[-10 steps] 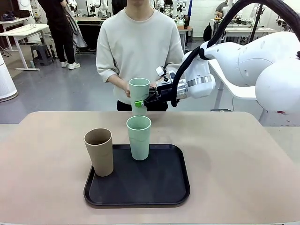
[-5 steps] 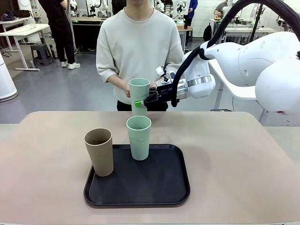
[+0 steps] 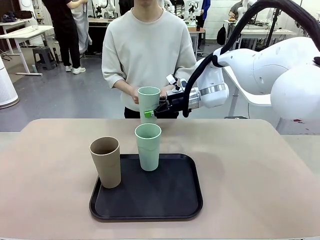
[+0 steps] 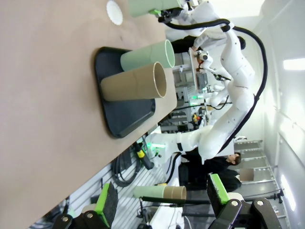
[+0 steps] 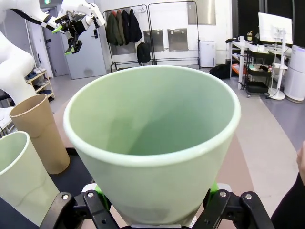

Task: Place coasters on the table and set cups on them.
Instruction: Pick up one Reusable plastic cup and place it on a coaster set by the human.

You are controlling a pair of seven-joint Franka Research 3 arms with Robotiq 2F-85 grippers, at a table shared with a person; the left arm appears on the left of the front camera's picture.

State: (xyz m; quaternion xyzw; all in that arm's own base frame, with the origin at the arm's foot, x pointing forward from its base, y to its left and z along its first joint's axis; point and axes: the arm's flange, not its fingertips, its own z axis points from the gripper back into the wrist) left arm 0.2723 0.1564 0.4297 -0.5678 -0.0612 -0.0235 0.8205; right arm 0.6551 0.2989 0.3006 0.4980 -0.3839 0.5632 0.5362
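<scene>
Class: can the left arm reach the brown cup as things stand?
Probably yes: the left gripper is open and empty, and the brown cup stands at the tray's left side, nearest that arm; the near green cup stands farther right.

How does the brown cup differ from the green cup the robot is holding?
Colour: the brown cup is tan, the green cup pale mint.
Support: the brown cup stands free on the black tray; the green cup is clamped in the right gripper.
Place: the brown cup sits near the tray's left edge, the green cup at the far side of the table.
Both are upright, empty, tall, tapered and handleless.
</scene>
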